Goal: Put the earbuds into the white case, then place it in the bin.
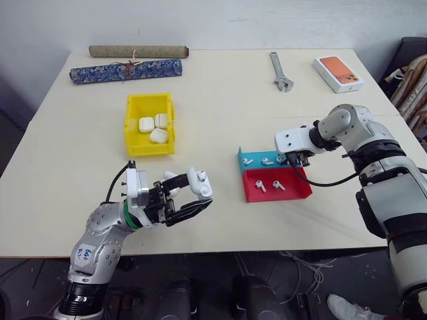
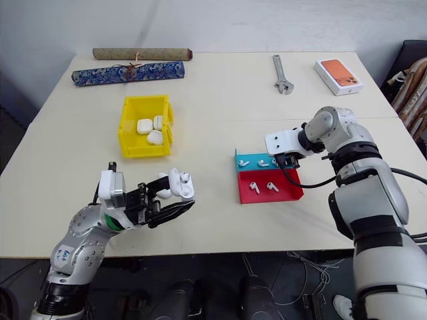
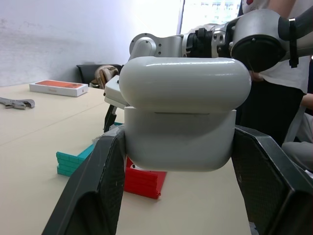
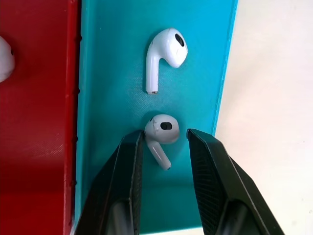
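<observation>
At lower left the left gripper (image 1: 189, 197) pinches a white case (image 1: 199, 182), while the right gripper (image 4: 164, 147), right of centre, brackets an earbud (image 4: 161, 133) in the teal tray (image 4: 112, 73), fingers slightly spread.

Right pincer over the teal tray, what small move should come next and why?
Probably close the right pincer on the earbud and lift: its fingers already straddle that earbud in the teal tray, while the left pincer holds the white case ready.
</observation>
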